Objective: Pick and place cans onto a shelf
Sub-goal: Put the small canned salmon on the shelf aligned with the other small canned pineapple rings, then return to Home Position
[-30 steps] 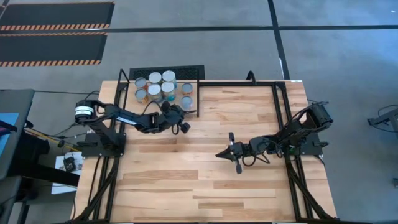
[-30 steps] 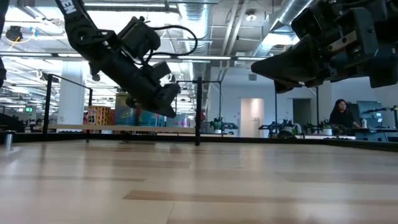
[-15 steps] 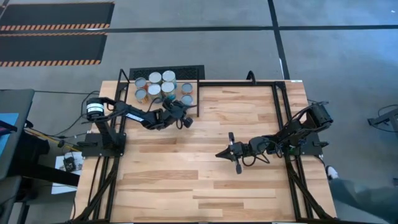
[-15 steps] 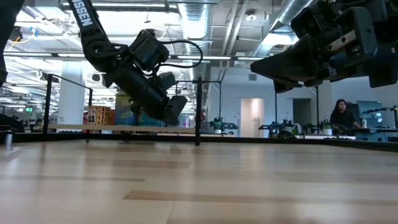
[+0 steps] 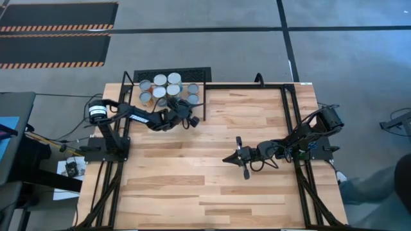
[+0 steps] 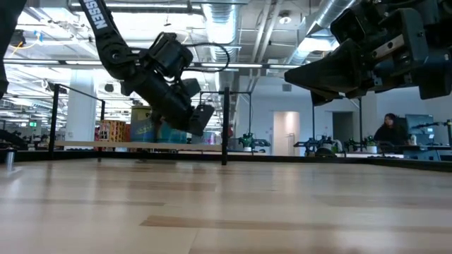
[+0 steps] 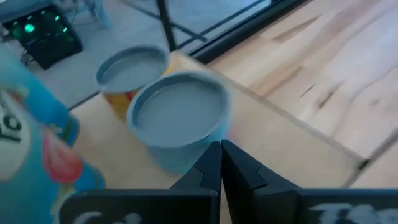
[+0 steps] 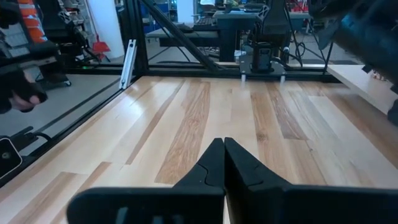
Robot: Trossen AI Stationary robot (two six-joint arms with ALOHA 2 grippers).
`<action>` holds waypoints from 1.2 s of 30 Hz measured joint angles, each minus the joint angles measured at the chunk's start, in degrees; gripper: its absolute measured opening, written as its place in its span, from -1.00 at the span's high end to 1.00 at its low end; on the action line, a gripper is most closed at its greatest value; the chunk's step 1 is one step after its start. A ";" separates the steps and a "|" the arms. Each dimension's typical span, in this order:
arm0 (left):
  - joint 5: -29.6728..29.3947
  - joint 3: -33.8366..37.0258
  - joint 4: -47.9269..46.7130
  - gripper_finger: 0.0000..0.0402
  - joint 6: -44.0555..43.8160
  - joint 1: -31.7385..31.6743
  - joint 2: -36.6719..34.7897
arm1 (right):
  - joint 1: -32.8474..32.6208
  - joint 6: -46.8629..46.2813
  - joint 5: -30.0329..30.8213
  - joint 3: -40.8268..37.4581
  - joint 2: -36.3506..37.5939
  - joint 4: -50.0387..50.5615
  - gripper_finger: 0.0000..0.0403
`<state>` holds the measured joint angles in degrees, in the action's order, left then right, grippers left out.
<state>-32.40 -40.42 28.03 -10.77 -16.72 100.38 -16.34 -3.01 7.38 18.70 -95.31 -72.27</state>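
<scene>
At the shelf (image 5: 201, 88) edge, we are holding the left gripper (image 7: 221, 163), fingers closed and empty, beside the cans (image 5: 166, 89). A blue can (image 7: 177, 118) is sitting directly ahead. The right gripper (image 8: 224, 163) is resting closed mid-table.

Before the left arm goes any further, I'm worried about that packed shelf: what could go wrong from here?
The left gripper, fingers shut, sits close to a blue-labelled can that stands next to an orange-labelled can; a push could topple either one. The cans are crowded on the shelf, so one knock may spread. The blue can stands near the shelf's edge and could slide off. The right gripper waits mid-table, shut, away from all this.
</scene>
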 joint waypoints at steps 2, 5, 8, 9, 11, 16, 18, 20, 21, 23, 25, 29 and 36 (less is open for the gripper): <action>0.09 0.00 0.10 1.00 0.66 1.26 -1.02 | 0.00 0.00 0.00 0.00 0.00 0.00 0.94; 0.47 0.00 -0.66 1.00 1.40 4.07 -3.20 | 0.00 0.29 0.02 0.00 0.00 0.01 0.94; 0.69 0.16 -1.61 1.00 2.46 7.72 -5.53 | 0.00 0.33 0.02 0.00 0.00 0.03 0.94; 1.22 0.49 -1.59 1.00 2.83 8.98 -6.46 | 0.00 0.34 0.02 0.00 0.00 0.06 0.94; 2.86 1.43 -1.49 1.00 3.27 11.22 -8.27 | 0.00 0.35 0.02 -0.02 0.00 0.29 0.94; 9.19 4.89 -1.62 1.00 4.35 15.16 -12.73 | 0.09 0.16 0.19 -0.97 0.70 0.44 0.94; 12.49 6.69 -1.54 1.00 5.01 16.26 -14.63 | 0.37 0.04 0.18 -1.60 2.12 1.32 0.94; 15.60 8.42 -1.47 1.00 6.29 17.30 -16.58 | 0.60 -0.12 0.21 -2.22 4.57 3.78 0.94; 17.08 9.38 -0.75 1.00 7.06 17.70 -17.63 | 0.81 -0.21 0.19 -2.46 6.18 5.63 0.94; 20.27 11.52 0.99 1.00 8.15 18.43 -20.09 | 1.23 -0.45 0.20 -2.81 9.78 10.43 0.95; 22.97 13.65 3.38 1.00 8.39 18.69 -22.22 | 1.95 -0.40 0.16 -2.97 13.70 16.05 0.96; 26.93 18.61 7.63 1.00 8.20 18.68 -26.96 | 4.46 1.12 0.19 -2.97 22.45 27.31 0.97; 29.15 25.61 9.72 1.00 7.46 18.68 -34.86 | 9.43 2.91 -2.80 -2.97 34.16 41.36 0.97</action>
<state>-3.26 -14.81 37.75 -3.31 1.96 65.51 -6.91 -0.10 4.59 15.73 -61.15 -30.91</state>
